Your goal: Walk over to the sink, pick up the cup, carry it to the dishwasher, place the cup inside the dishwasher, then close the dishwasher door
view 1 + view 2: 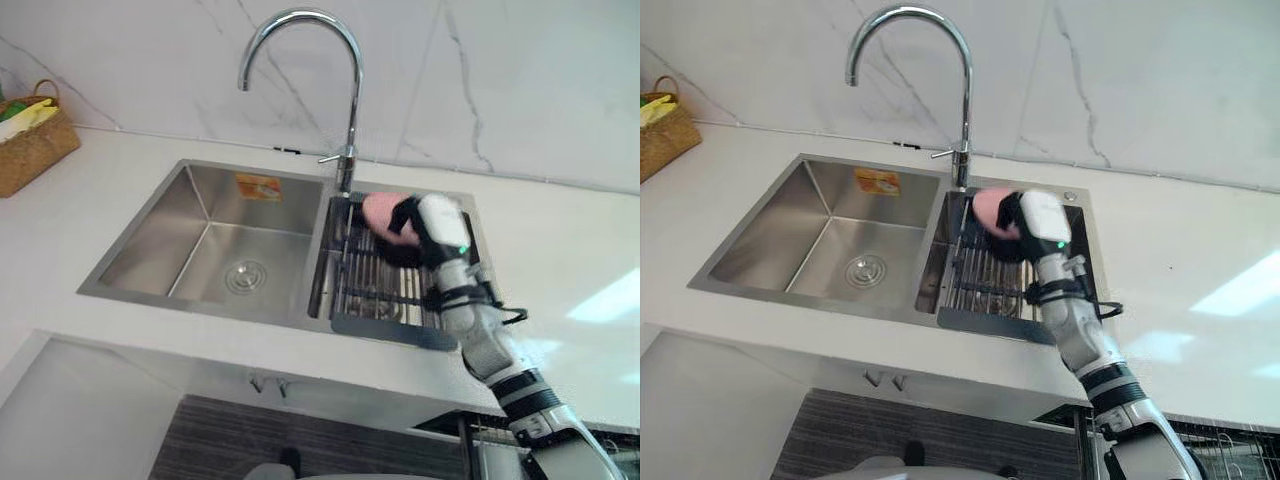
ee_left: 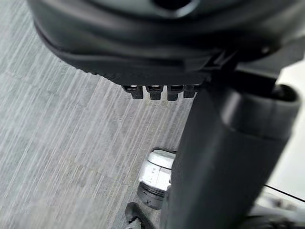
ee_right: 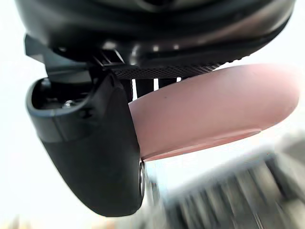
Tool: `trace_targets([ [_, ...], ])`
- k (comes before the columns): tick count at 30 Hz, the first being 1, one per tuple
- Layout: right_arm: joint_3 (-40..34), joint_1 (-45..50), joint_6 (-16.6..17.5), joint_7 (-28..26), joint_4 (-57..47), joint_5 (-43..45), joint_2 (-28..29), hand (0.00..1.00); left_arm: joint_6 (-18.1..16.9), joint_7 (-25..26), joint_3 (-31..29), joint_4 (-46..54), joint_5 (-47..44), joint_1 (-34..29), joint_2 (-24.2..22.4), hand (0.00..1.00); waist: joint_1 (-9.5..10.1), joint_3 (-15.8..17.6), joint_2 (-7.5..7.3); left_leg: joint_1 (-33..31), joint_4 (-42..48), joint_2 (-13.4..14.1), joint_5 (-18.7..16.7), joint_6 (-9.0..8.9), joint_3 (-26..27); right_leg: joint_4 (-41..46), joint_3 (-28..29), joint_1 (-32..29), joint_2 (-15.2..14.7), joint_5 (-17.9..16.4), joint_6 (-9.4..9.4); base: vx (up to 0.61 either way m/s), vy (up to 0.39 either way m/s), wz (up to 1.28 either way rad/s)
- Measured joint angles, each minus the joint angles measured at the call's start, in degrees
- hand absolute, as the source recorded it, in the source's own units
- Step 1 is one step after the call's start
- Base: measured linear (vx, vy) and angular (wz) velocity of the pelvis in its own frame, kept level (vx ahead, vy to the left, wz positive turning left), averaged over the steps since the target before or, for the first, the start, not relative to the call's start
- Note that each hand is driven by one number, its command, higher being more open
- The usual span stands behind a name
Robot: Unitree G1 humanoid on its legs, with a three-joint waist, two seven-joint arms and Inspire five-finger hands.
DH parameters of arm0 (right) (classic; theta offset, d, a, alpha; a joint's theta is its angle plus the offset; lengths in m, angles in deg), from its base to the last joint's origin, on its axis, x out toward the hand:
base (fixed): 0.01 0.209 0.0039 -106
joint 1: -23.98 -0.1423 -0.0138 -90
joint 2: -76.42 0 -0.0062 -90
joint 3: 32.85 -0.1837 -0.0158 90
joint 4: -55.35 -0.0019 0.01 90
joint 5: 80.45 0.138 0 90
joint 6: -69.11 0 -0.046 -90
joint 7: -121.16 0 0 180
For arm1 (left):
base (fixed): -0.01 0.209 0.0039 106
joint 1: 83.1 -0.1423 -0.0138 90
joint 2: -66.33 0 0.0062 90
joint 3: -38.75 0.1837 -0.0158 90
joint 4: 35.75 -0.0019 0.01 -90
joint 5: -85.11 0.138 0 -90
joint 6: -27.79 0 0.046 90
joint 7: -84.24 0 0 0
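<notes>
- The cup (image 1: 382, 212), pink and smooth-walled, is held above the far end of the drying rack (image 1: 380, 290), which sits in the right basin of the sink (image 1: 190, 305), just right of the faucet (image 1: 352, 90).
- The right hand (image 1: 415, 240) is closed around the cup. In the right wrist view the thumb lies against its side wall, with the fingers behind it.
- The left hand (image 2: 228, 152) hangs over the floor (image 2: 57, 143), fingers relaxed and holding nothing.
- Handling, as a judgement: the cup looks light and rigid, probably plastic or glazed, so slippery if wet. A wrap around the mid-wall, thumb opposite the fingers, suits it best. A firm but moderate squeeze should keep it from sliding.
- A woven basket (image 1: 30, 145) stands on the counter (image 1: 560, 260) at far left.
</notes>
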Motion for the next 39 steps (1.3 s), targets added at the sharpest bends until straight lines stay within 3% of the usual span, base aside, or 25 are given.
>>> trace_targets([
  [5, -6.7, -0.5, 0.8, 4.8, -11.1, 6.2, -1.7, 0.0, 0.9, 0.2, -0.3, -0.3, 0.9, 0.0, -0.3, 1.0, -1.68, 0.0, 0.07, 1.2, 0.0, 0.6, -0.8, -0.14, 2.7, 0.0, 2.8, -0.2, 0.5, 0.2, -0.29, 0.0, 0.003, -0.31],
  [10, -8.0, -0.5, 2.4, 5.1, -17.4, 8.5, -2.6, 0.0, 2.5, 0.2, 0.2, -1.0, 1.9, 0.7, -0.2, 1.0, -3.62, -0.4, 0.37, 2.2, 0.0, 1.5, -1.6, -0.7, 5.6, 0.0, 5.6, -0.7, 1.4, 0.2, -0.78, -0.01, -0.003, -0.3],
  [14, -10.4, 2.4, 2.9, 5.1, -20.2, 8.6, -4.4, 0.0, 3.5, 0.7, 0.4, -1.1, 2.2, 0.7, -0.2, 1.0, -3.88, -1.1, 0.4, 3.0, 0.0, 2.0, -1.7, -0.8, 7.9, 0.0, 7.8, -1.1, 2.1, 0.4, -1.07, 0.02, -0.014, -0.34],
  [19, -22.2, 11.4, 1.5, 6.1, -21.5, 10.8, -4.4, 0.0, 4.6, 0.8, 1.6, -1.3, 2.2, 0.5, 0.1, 1.0, -5.41, -1.5, 0.34, 4.2, 0.0, 2.3, -2.3, -1.15, 11.0, 0.0, 10.8, -1.6, 2.5, 0.7, -1.33, 0.01, -0.006, -0.32],
  [22, -29.7, 18.8, 0.0, 9.6, -18.9, 12.9, -3.0, 0.0, 4.7, 0.8, 2.2, -1.5, 2.1, -0.1, 0.2, 1.0, -7.22, -1.6, 0.38, 4.8, 0.0, 2.4, -2.9, -1.37, 14.1, 0.0, 13.8, -2.7, 2.9, 1.0, -1.34, 0.0, 0.007, -0.53],
  [27, -42.6, 29.4, -1.5, 16.3, -9.1, 16.4, 7.7, 0.0, 6.4, 0.8, 4.8, -1.6, 2.1, -0.6, 0.3, 1.0, -11.03, -2.4, 1.61, 5.1, 0.3, 2.6, -4.0, -1.81, 19.4, 0.0, 19.1, -5.2, 3.8, 1.6, -1.23, -0.01, 0.002, -0.53],
  [30, -44.4, 35.0, -1.0, 19.0, -8.3, 17.4, 16.4, 0.0, 7.0, 0.9, 4.8, -1.7, 0.9, -1.2, -0.5, 1.0, -12.96, -2.3, 2.37, 5.2, 2.3, 3.4, -5.9, -2.54, 22.9, -0.2, 21.5, -6.2, 4.3, 1.3, -1.17, -0.03, -0.022, -0.65],
  [33, -43.7, 38.3, -0.8, 19.1, -7.8, 17.4, 20.9, 0.0, 8.0, 1.5, 5.1, -1.7, -0.8, -0.8, -0.9, 1.0, -13.82, -1.7, 3.4, 4.6, 3.9, 4.0, -7.6, -2.88, 25.3, -0.2, 21.3, -7.0, 4.3, 1.2, -1.34, -0.07, -0.03, -0.58],
  [39, -39.8, 38.2, -0.5, 17.5, -4.8, 17.3, 22.5, 0.0, 8.8, 2.6, 5.3, -1.6, -3.1, -0.2, -0.6, 1.0, -13.03, -1.2, 3.36, 4.0, 3.2, 3.8, -8.0, -2.47, 23.4, -0.2, 19.1, -7.3, 4.0, 1.2, -1.35, -0.04, -0.015, 0.07],
])
